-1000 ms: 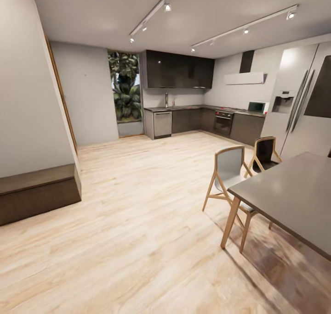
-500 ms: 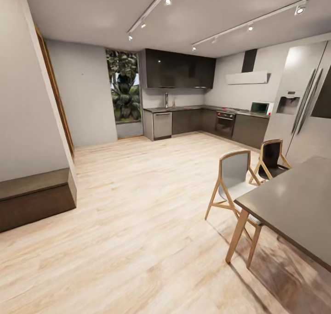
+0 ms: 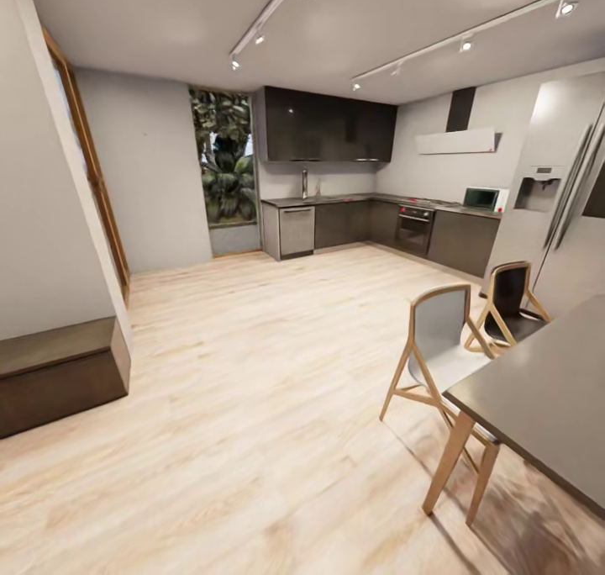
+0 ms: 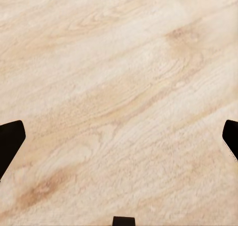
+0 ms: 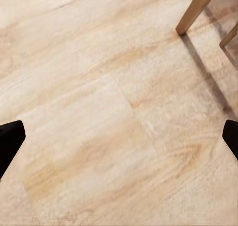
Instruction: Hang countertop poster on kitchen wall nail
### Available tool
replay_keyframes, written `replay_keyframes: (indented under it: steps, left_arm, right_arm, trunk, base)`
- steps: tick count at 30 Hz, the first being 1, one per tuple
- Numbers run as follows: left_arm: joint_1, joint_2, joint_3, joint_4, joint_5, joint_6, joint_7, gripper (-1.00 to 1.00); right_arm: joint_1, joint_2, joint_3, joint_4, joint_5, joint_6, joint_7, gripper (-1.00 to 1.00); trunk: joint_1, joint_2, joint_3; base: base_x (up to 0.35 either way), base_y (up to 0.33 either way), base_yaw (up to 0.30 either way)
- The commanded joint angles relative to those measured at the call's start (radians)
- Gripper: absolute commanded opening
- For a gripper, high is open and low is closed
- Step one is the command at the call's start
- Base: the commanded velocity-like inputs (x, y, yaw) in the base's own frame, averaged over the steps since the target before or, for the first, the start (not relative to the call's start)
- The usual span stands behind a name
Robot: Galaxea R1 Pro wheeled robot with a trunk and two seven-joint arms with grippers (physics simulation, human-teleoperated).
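The kitchen lies far ahead across the room, with glossy dark upper cabinets [image 3: 328, 125] over the grey kitchen countertop [image 3: 370, 198], which runs along the back wall and turns the right corner. The poster is out of view. In the left wrist view my left gripper [image 4: 119, 141] is open, its dark fingertips [image 4: 10, 139] wide apart over bare wood floor. My right gripper [image 5: 119, 139] is open too, with nothing between its fingertips [image 5: 9, 137], above floor near a chair leg [image 5: 197, 10].
A dark dining table [image 3: 546, 390] and two wooden chairs [image 3: 437, 340] [image 3: 508, 298] stand close on the right, with a steel fridge [image 3: 563, 205] behind them. A low dark bench [image 3: 50, 373] sits against the left wall. Light wood floor [image 3: 252, 348] stretches ahead to the oven [image 3: 413, 226].
The whole head view has shifted: the camera has moved forward, so the table and chairs slid right and down, the bench slid left, and the kitchen looks slightly nearer.
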Motion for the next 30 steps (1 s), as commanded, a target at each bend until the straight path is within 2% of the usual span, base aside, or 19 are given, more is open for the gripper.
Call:
replay_keyframes:
  steps: [1, 30]
  left_arm:
    - [0.0, 0.0, 0.001, -0.001, 0.0, -0.002, 0.0, 1.0]
    - [0.0, 0.0, 0.001, -0.001, -0.001, -0.002, 0.001, 1.0]
  right_arm:
    - [-0.001, 0.0, 0.001, 0.001, 0.001, -0.003, 0.0, 1.0]
    - [-0.001, 0.0, 0.003, 0.021, 0.001, -0.004, 0.0, 1.0]
  trunk:
    - [0.001, 0.0, -0.001]
    - [0.001, 0.0, -0.001]
  base:
    - [0.337, 0.0, 0.0]
    - [0.337, 0.0, 0.0]
